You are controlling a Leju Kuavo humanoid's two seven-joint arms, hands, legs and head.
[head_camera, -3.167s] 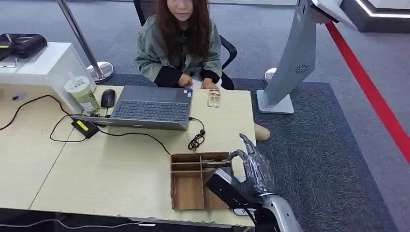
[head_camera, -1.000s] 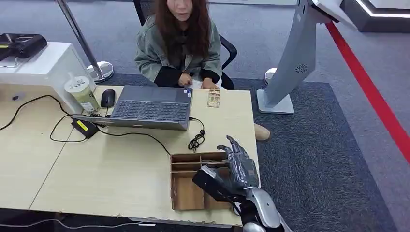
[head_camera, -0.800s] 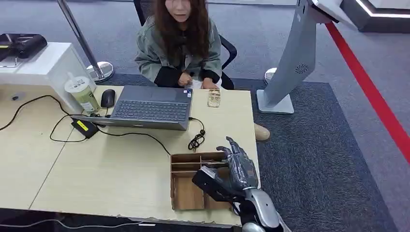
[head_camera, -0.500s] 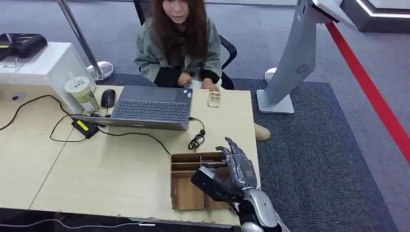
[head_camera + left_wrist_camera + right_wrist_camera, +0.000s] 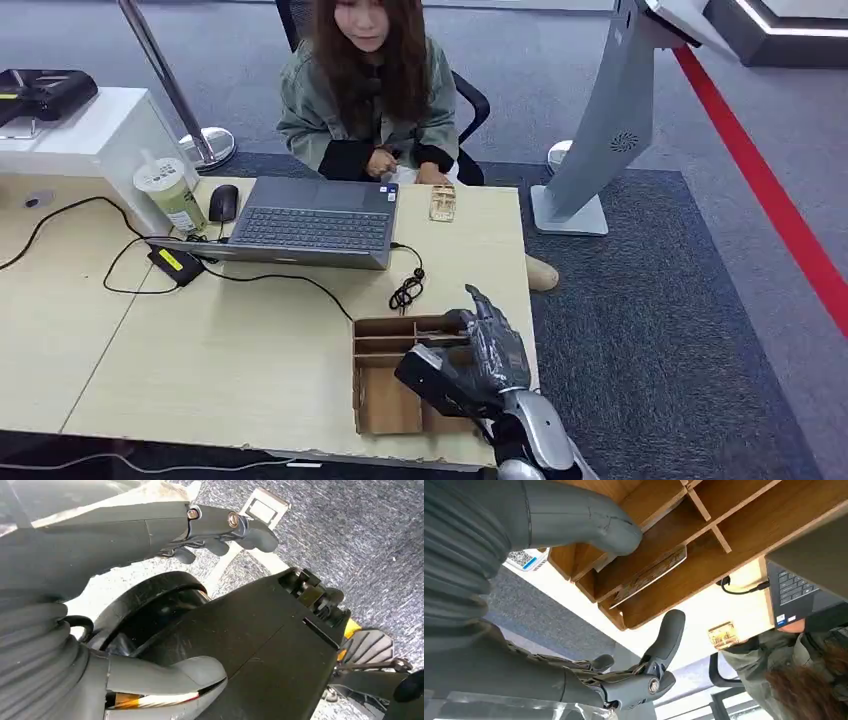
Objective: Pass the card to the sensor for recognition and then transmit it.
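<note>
right hand (image 5: 490, 350) above wooden organizer (image 5: 385, 395) on desk (image 5: 200, 350)

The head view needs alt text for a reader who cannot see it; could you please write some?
The robot's right hand, fingers spread, hovers over a brown divided box near the edge of a pale desk. Across the desk a seated person faces an open laptop, with a mouse and a lidded cup beside it.
</note>
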